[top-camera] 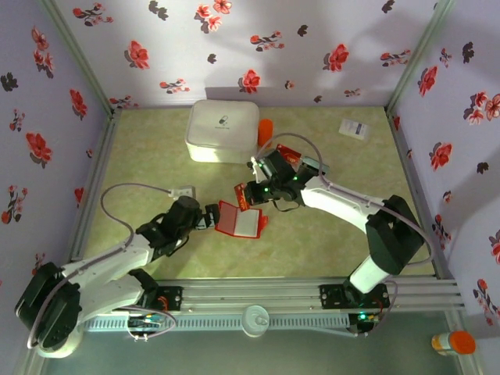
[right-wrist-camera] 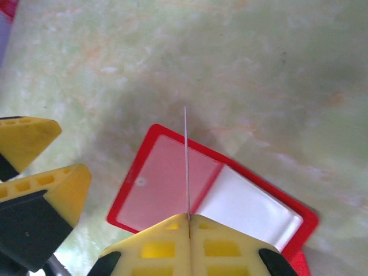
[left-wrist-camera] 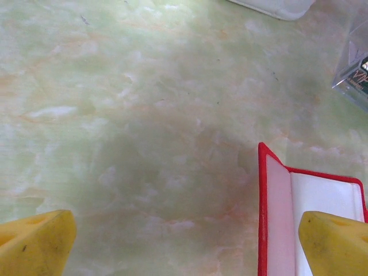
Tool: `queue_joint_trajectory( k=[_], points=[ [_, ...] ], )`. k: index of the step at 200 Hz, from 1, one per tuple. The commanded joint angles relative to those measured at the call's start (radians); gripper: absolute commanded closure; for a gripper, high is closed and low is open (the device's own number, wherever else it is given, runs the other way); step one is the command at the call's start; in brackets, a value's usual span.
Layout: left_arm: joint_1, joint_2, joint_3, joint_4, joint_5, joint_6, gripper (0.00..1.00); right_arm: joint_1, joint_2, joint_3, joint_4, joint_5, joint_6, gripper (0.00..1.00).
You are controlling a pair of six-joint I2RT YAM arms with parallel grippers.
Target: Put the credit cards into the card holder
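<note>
The card holder [top-camera: 241, 222] lies open on the table, red-rimmed with a pale inside; it also appears under my right fingers [right-wrist-camera: 164, 184] and at the lower right of the left wrist view [left-wrist-camera: 313, 198]. My right gripper [right-wrist-camera: 188, 217] is shut on a thin credit card [right-wrist-camera: 186, 155], seen edge-on and upright above the holder's fold. From above, that red card [top-camera: 241, 196] hangs just over the holder's far edge. My left gripper [left-wrist-camera: 187, 247] is open at the holder's left edge, one fingertip [left-wrist-camera: 336, 241] over its left flap. More credit cards [top-camera: 291, 154], red and grey, lie behind the right wrist.
A big white rounded box [top-camera: 223, 130] and an orange cylinder [top-camera: 266, 130] stand at the back. A small white printed box [top-camera: 354, 129] lies at the back right. The left gripper's yellow fingers [right-wrist-camera: 34, 144] are close to the left of the holder.
</note>
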Motion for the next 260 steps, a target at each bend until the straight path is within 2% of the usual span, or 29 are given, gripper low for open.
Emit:
queue_joint_trajectory(
  k=[1,48,128,260],
  points=[
    [0.014,-0.031,-0.019,-0.062,-0.015,-0.008,0.0,0.014,0.029,-0.009,0.082,-0.071,0.063,1.0],
    [0.015,-0.026,-0.018,-0.069,-0.013,-0.001,0.0,0.025,0.102,0.001,0.096,-0.08,0.076,1.0],
    [0.015,0.068,0.032,-0.073,0.016,0.049,0.0,0.027,0.217,0.012,0.116,-0.096,0.084,1.0],
    [0.014,0.308,0.149,-0.086,0.05,0.129,0.0,0.027,0.242,-0.006,0.117,-0.093,0.092,1.0]
  ],
)
